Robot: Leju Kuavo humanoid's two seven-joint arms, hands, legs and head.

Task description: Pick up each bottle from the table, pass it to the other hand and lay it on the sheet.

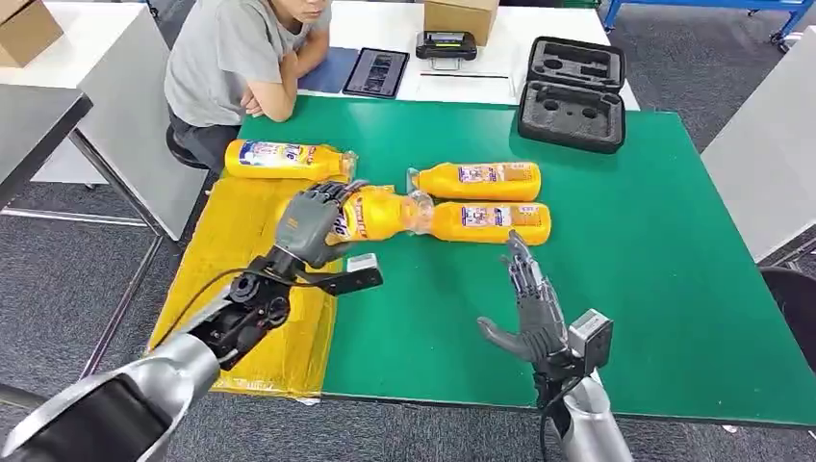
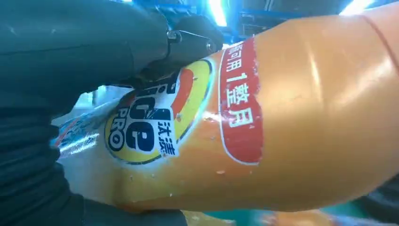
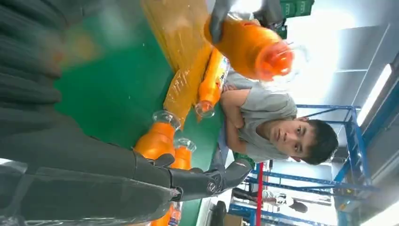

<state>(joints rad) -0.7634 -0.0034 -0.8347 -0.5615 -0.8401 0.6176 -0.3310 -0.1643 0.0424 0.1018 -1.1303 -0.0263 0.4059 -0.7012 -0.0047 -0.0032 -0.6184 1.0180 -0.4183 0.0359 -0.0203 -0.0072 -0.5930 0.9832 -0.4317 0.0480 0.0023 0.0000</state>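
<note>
The robot's left hand (image 1: 313, 223) grips an orange detergent bottle (image 1: 377, 214) around its labelled body, cap end pointing toward the right hand, carrying it above the seam where the yellow sheet (image 1: 241, 289) meets the green table (image 1: 635, 260); the grasp suits laying it down on the sheet beside it. It appears lifted clear of the surface, though the head view leaves this uncertain. The right hand (image 1: 531, 308) hovers empty, fingers spread, near the held bottle's cap. One bottle (image 1: 286, 160) already lies on the sheet; two more (image 1: 478, 181) (image 1: 489, 222) wait side by side on the table. A seated person (image 1: 241, 58) watches.
</note>
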